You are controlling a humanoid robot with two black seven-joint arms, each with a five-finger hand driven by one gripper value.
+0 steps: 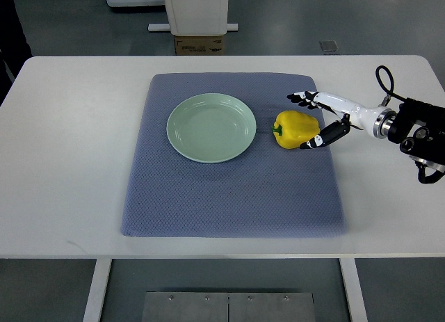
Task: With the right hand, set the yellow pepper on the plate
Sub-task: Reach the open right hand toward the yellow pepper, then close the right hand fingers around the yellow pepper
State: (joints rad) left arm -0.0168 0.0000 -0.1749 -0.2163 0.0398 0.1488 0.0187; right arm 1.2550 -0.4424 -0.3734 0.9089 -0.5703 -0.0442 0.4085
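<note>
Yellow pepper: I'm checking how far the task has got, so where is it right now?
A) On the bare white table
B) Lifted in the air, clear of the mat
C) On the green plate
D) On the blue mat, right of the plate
D: the yellow pepper lies on the blue mat just right of the empty green plate, with the right hand open around its right side.

A white table (62, 162) carries a blue-grey mat (229, 197). On the mat, left of centre, sits a pale green plate (211, 127), with nothing on it. Just right of the plate lies a yellow pepper (295, 129). From the right edge the right hand (321, 119) reaches in, its fingers (300, 97) spread around the pepper's right side.
</note>
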